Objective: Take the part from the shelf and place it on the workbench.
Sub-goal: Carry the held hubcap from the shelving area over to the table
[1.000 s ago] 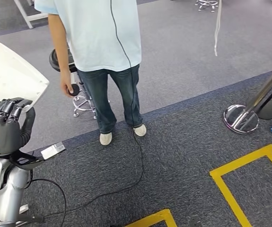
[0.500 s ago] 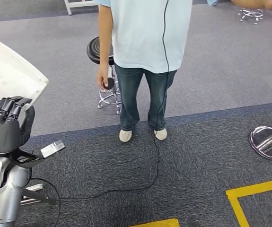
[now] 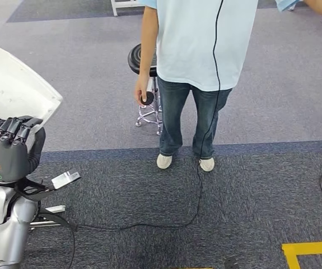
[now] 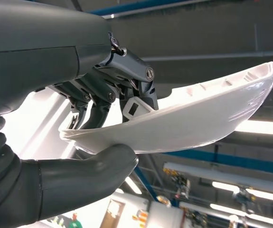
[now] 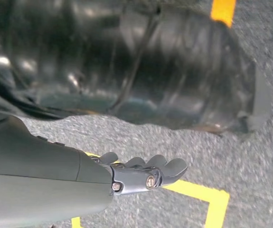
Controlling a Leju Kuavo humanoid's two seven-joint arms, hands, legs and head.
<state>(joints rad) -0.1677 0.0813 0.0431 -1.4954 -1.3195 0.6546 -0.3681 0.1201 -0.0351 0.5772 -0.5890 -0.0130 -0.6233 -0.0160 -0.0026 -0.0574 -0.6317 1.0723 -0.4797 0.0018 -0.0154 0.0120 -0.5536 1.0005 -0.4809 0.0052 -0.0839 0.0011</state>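
One white part (image 4: pixel 199 111) in left hand (image 3: pixel 7 151)

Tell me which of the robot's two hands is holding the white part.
The left hand: it grips the white part between thumb and fingers. The right hand hangs over the carpet, holding nothing.

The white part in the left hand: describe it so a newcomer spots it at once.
Start at the silver left arm low on the left of the head view. Its dark left hand grips the white part: a broad, curved, glossy shell, thumb beneath, fingers above. Nothing nearby is white and curved.
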